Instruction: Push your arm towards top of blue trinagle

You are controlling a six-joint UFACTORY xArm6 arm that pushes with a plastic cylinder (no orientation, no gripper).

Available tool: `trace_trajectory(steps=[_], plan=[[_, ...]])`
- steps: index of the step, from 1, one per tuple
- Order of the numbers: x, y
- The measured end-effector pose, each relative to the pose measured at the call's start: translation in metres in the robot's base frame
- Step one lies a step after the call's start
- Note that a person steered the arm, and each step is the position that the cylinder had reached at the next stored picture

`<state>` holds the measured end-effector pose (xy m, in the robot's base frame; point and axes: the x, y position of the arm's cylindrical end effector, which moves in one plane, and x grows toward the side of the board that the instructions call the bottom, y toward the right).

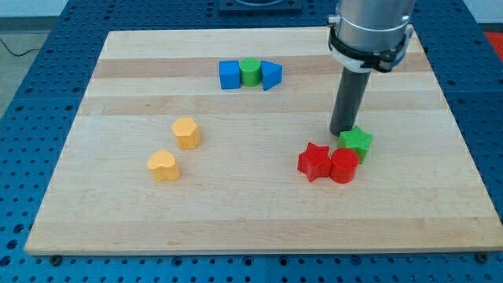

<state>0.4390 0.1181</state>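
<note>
My tip (343, 132) (a bare matte rod, no gripper to open or close) touches the glossy green star (357, 141) on pale grained wood (236, 196), well apart from the blue triangle (271, 75).

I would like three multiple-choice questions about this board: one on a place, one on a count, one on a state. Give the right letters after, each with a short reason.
1. Where is my tip?
A. beside the green star, on its left in the view
B. on top of the blue triangle
C. between the two yellow blocks

2. How many red blocks are there?
A. one
B. two
C. four

3. How does the top row stand?
A. scattered far apart
B. stacked up
C. side by side, close together

Answers:
1. A, the rod ends next to the green star.
2. B, a red star and a red round block.
3. C, the blue cube, the green round block and the blue triangle form one tight row.
</note>
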Motion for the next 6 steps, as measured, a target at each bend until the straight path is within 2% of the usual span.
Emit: trace_trajectory(steps=[3, 4, 5, 6], plan=[[-0.172, -0.006], [-0.2, -0.065], [-0.195, -0.111], [-0.173, -0.113]])
